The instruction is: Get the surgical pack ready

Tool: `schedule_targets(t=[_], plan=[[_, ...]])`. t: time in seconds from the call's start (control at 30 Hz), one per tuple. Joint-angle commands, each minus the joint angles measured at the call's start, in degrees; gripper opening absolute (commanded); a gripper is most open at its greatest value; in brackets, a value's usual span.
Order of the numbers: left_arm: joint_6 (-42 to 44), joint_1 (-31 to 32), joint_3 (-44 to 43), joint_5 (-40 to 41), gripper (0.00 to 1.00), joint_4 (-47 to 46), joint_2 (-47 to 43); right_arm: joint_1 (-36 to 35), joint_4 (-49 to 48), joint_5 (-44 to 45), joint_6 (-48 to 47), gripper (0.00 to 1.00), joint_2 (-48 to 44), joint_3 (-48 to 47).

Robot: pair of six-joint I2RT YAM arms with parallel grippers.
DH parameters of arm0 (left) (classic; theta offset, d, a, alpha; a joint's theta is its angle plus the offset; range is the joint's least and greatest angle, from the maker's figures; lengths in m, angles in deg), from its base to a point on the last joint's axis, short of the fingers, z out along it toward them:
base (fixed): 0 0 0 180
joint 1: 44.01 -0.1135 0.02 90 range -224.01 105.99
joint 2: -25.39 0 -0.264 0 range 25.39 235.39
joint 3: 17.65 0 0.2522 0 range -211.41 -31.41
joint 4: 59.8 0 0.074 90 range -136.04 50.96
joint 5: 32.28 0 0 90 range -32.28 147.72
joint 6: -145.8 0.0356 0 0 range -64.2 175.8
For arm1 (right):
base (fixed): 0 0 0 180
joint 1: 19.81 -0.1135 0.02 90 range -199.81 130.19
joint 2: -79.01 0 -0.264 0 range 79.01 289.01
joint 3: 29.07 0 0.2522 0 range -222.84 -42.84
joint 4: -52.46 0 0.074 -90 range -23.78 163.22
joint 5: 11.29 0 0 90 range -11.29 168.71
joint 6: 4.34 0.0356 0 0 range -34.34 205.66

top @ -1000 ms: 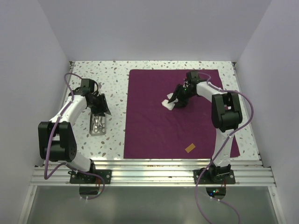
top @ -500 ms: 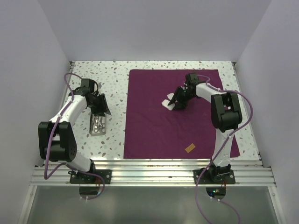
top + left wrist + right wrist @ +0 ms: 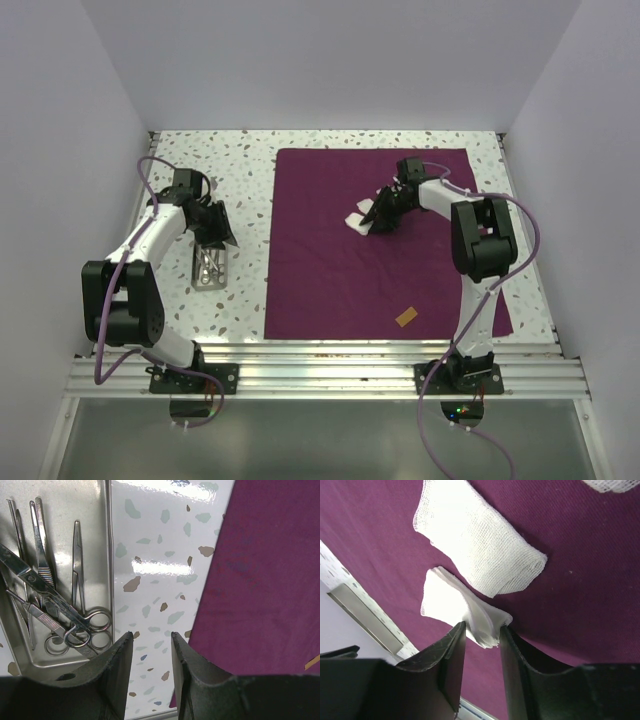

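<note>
Looking down from above, the top camera shows the large dark purple square cloth (image 3: 340, 280) spread on the speckled white table (image 3: 245, 180). The right gripper (image 3: 375, 218) is low over the far half of the cloth, beside a small white patch. Only the right wrist camera makes clear what this patch is. There the jaws are closing on the end of one folded white gauze square (image 3: 447, 602), just beside a second, thicker gauze pad (image 3: 480, 545) that lies on the cloth.

The left gripper (image 3: 152, 637) has its jaws a little apart with nothing between them. It is above bare table, between the cloth and the small rectangular shiny steel tray (image 3: 108, 555). Its wrist camera shows the thin steel scissors and forceps (image 3: 75, 615) heaped inside the tray, which the top view gives only as a blur. A small orange-brown tab (image 3: 406, 317) lies on the near part of the cloth.
</note>
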Motion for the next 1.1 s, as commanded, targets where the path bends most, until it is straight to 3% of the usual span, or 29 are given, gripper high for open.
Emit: schedule_targets(t=[0.0,0.1,0.2,0.23,0.3,0.37,0.5,0.67,0.87,0.9,1.0,1.07], plan=[[1.5,0.0,-1.2,-1.3,0.4,-1.4,-0.6,-0.2,-3.4,0.4,1.4,0.36,0.9,0.5],[1.4,0.0,-0.8,-1.3,0.4,-1.5,-0.9,-0.1,-3.0,0.4,0.9,0.34,0.5,0.1],[1.3,0.0,-0.7,-1.6,0.4,-1.7,-0.9,-0.2,-2.9,-0.2,0.4,0.19,0.4,-0.5],[1.3,0.0,-0.7,-1.8,0.4,-1.8,-1.2,-0.2,-2.7,0.1,-0.4,0.09,0.1,-0.8],[1.3,0.0,-0.8,-3.0,0.41,-2.3,-1.5,-0.5,-1.1,0.4,-2.0,0.01,-0.1,-2.8],[1.3,0.0,-0.7,-5.4,0.43,-3.4,-1.9,-0.9,2.1,0.2,-5.5,0.0,-0.7,-4.9],[0.0,1.1,3.2,-20.2,0.48,-13.0,-3.6,-1.9,10.5,-1.1,-13.6,0.0,-3.2,-11.4],[0.6,6.0,3.1,-24.7,0.54,-18.5,-9.6,-6.3,22.0,-1.2,-25.3,0.0,-11.3,-12.6],[8.1,11.0,3.7,-38.3,0.61,-19.3,-15.5,-16.2,24.5,-8.6,-33.5,0.0,-28.1,-1.4],[8.8,11.7,4.7,-44.4,0.61,-20.1,-16.1,-17.3,24.4,-10.1,-33.9,0.0,-30.8,2.2],[10.0,14.6,5.7,-53.0,0.64,-21.7,-18.1,-21.1,24.9,-14.6,-34.1,0.0,-38.8,8.4],[10.8,17.0,5.6,-54.1,0.64,-21.3,-18.9,-23.2,24.7,-17.4,-33.9,0.0,-43.7,11.2]])
